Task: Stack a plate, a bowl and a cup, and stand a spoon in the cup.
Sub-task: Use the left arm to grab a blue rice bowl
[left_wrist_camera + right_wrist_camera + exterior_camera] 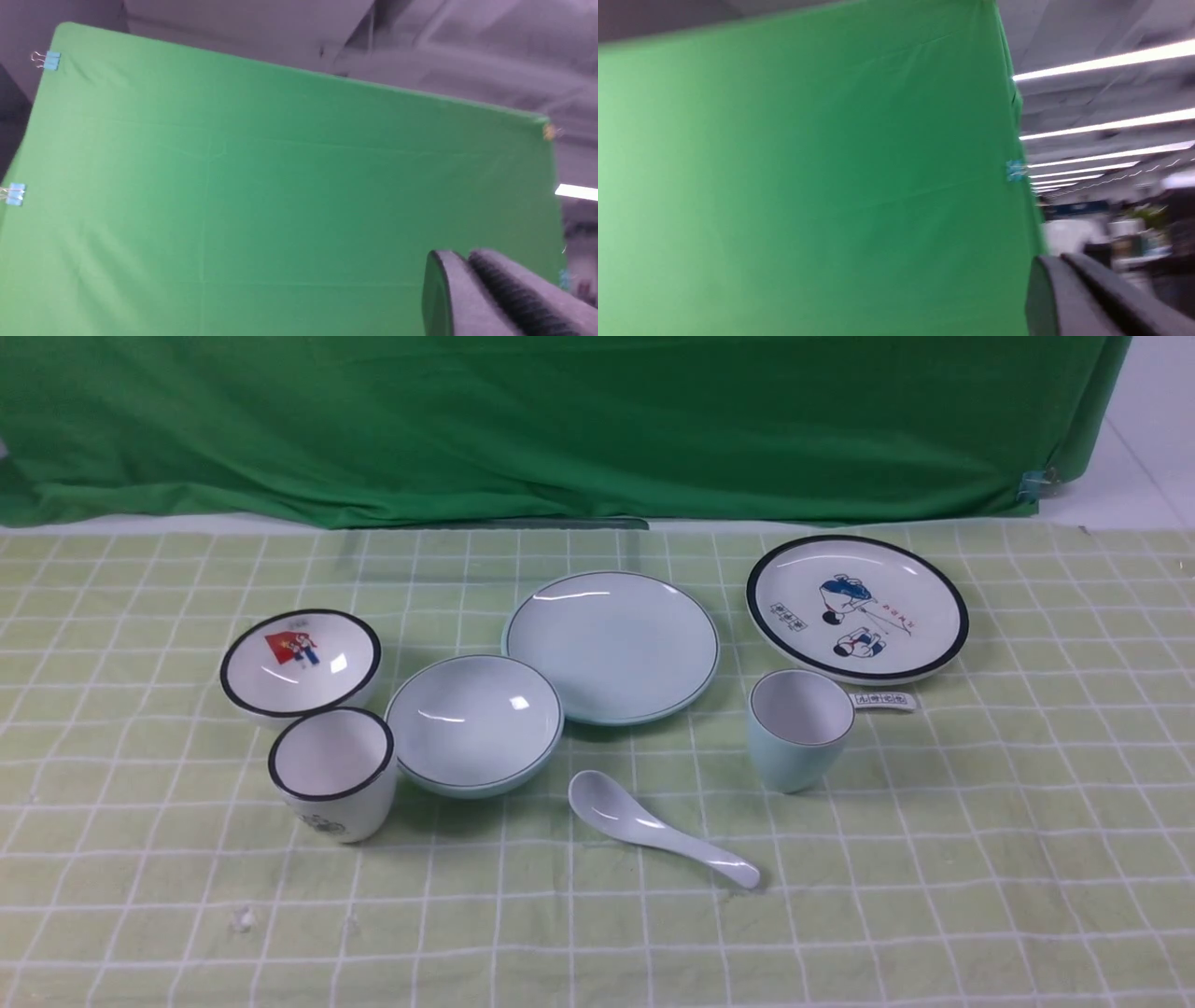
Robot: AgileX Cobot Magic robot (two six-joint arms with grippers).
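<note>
Only front view shows the spoon [658, 831]; wrist views show both jaws closed, empty

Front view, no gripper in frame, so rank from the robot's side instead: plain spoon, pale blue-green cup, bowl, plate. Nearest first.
1. spoon, front centre, lying on the cloth.
2. cup, on the right, and bowl, on the left: too close to call.
3. plate, centre back, farthest.
</note>
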